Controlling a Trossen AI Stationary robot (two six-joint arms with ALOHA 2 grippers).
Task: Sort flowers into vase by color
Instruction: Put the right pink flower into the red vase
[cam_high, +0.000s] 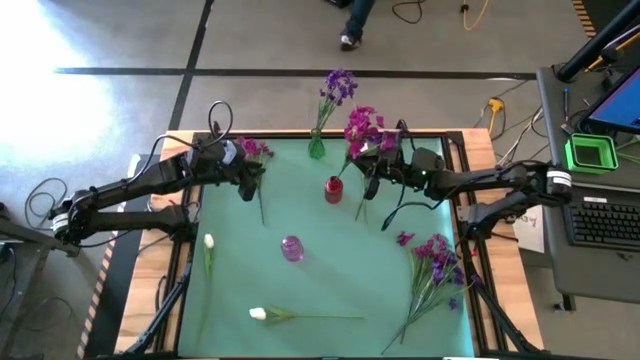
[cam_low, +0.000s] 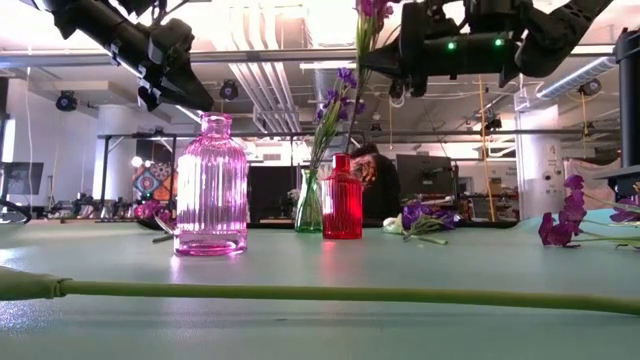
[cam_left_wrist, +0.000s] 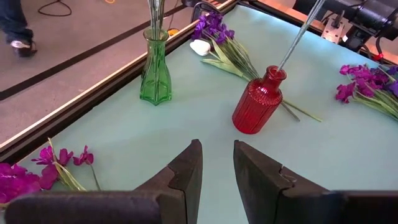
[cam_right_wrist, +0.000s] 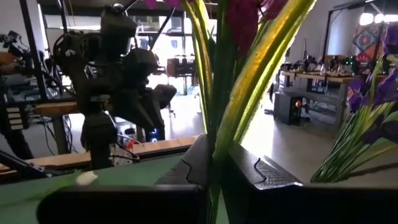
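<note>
Over the red vase, the right gripper is clamped on a pink flower, stem seemingly in its neck. Left gripper hangs empty, fingers slightly apart. Green vase holds purple; pink vase is empty, and white buds plus a purple bunch lie loose.

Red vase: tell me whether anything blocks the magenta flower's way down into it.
Nothing visible does. The right hand holds the magenta flower by its stem above the red vase, and the stem already runs down to the vase's neck. The green vase stands apart behind it; the left hand hangs off to the side.
</note>
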